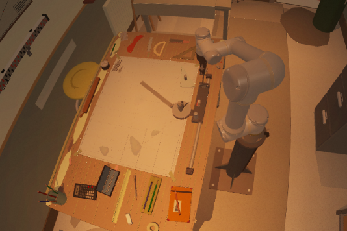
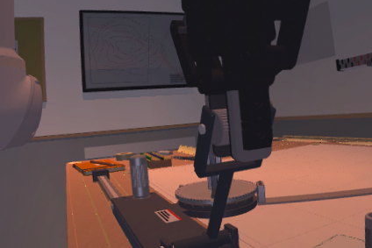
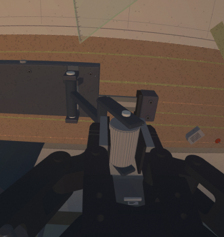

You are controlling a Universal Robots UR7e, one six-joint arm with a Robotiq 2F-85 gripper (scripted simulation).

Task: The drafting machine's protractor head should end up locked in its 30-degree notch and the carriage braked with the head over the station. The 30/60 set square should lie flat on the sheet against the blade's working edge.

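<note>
The drafting machine's round protractor head [image 1: 181, 109] sits on the sheet's right side, its blade [image 1: 156, 93] running up-left across the paper. Beside it the dark carriage [image 1: 200, 101] rides a rail [image 1: 195, 143] along the board's right edge. At the carriage's far end I have my gripper [image 3: 124, 143] closed around the ribbed grey grip of the brake lever [image 3: 123, 145], whose dark arm [image 3: 83, 104] hinges on the carriage [image 3: 44, 87]. The translucent green 30/60 set square [image 1: 187, 77] lies flat on the sheet's upper right corner, apart from the blade; a small knob stands on it.
The rail's end block [image 3: 147, 104] stands just beyond the lever. Curves, a protractor and a triangle [image 1: 185, 54] line the board's far edge; a calculator [image 1: 85, 191], scales, pencils and an orange pad [image 1: 180, 203] fill the near edge. A small eraser [image 3: 195, 135] lies right of the gripper.
</note>
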